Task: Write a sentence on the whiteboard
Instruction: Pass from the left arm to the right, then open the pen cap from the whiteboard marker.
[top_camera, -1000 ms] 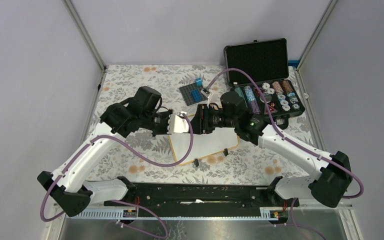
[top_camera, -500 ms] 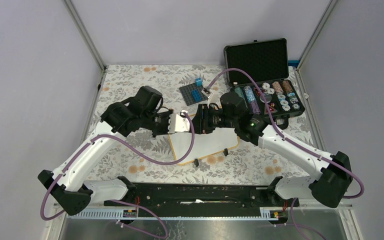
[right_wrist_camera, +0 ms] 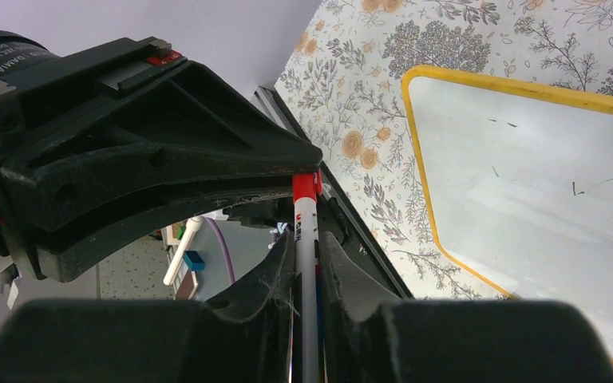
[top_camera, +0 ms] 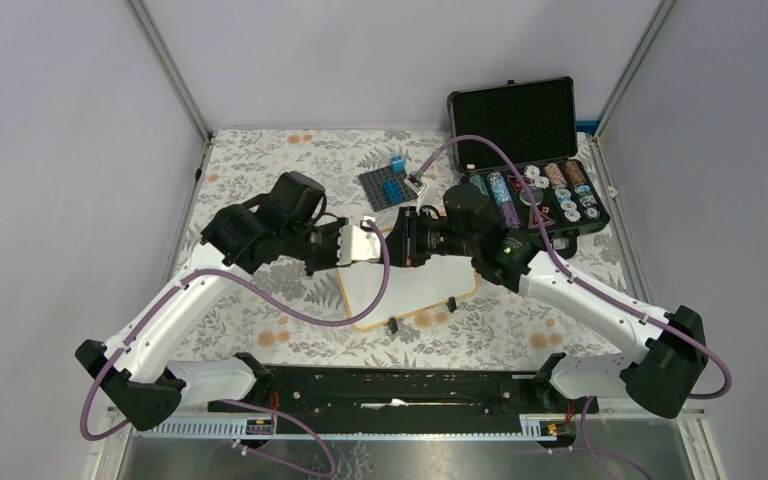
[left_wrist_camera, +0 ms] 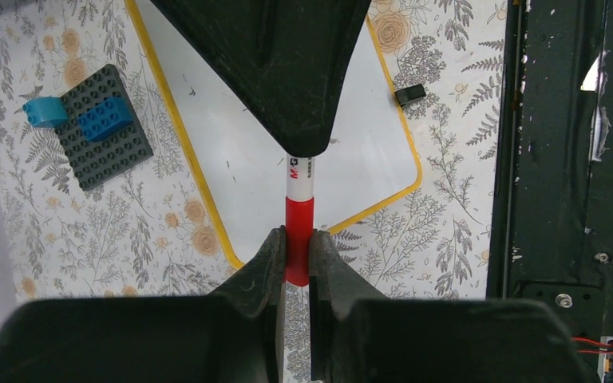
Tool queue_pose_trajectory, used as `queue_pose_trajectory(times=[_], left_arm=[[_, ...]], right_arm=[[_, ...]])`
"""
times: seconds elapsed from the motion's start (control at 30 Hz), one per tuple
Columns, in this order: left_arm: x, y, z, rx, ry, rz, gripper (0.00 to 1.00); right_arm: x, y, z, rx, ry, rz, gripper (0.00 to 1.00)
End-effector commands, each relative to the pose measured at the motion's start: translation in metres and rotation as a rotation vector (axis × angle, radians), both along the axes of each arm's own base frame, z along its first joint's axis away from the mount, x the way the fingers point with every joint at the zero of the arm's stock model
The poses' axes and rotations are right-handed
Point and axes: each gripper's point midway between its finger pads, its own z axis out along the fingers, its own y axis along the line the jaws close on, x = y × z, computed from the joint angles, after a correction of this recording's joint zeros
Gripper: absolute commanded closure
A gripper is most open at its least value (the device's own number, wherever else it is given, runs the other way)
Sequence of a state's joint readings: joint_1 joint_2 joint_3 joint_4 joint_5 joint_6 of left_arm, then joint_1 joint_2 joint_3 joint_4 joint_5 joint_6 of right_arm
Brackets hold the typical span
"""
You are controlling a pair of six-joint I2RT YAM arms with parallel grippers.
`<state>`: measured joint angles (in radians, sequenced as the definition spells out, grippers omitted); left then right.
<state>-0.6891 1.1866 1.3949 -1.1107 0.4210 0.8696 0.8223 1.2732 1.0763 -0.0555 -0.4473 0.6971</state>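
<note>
The red-and-white marker pen [left_wrist_camera: 298, 187] carries small red print along its white plastic barrel. In the left wrist view it reads "M&G", the middle sign barely legible, and whatever follows is hidden. In the right wrist view the same print is too small to read. At the upper left of that view, a black cylindrical housing [right_wrist_camera: 0, 49] bears white capitals beginning "DAMI". The rest curves out of sight, and the line beneath is illegible. The rectangular whiteboard [right_wrist_camera: 527, 191] with a yellow frame shows only a few short dark strokes that spell nothing.
</note>
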Motion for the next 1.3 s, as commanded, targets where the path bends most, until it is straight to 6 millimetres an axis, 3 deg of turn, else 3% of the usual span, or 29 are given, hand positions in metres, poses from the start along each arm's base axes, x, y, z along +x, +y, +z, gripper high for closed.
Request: queue_pose_trajectory(times=[0.0, 0.03, 0.07, 0.1, 0.33, 0.7, 1.0, 1.1, 1.27], left_arm=[[0.009, -0.018, 0.035, -0.133, -0.058, 0.037, 0.84], [0.010, -0.017, 0.035, -0.135, -0.049, 0.058, 0.64], [0.009, -0.016, 0.036, -0.142, -0.040, 0.075, 0.53], [0.006, -0.015, 0.037, -0.154, -0.025, 0.086, 0.50], [-0.003, -0.007, 0.058, -0.354, 0.086, 0.146, 0.45], [-0.003, -0.006, 0.032, -0.288, 0.037, 0.071, 0.46], [-0.001, -0.014, 0.028, -0.244, 0.008, 0.033, 0.57], [0.002, -0.013, 0.025, -0.227, -0.006, 0.039, 0.68], [0.007, -0.003, 0.013, -0.166, -0.028, 0.066, 0.93]], right_arm=[[-0.004, 0.002, 0.025, 0.053, -0.080, 0.016, 1.00], [-0.002, -0.001, 0.027, 0.047, -0.096, 0.004, 1.00], [-0.002, -0.004, 0.031, 0.047, -0.113, -0.005, 1.00], [0.000, -0.008, 0.034, 0.048, -0.130, -0.017, 1.00], [0.010, -0.030, 0.037, 0.048, -0.144, -0.079, 1.00], [-0.002, -0.018, 0.031, 0.106, -0.076, -0.001, 1.00], [-0.008, -0.006, 0.030, 0.133, -0.045, 0.045, 1.00], [-0.009, -0.006, 0.031, 0.136, -0.049, 0.047, 1.00], [-0.008, -0.010, 0.033, 0.119, -0.069, 0.035, 1.00]])
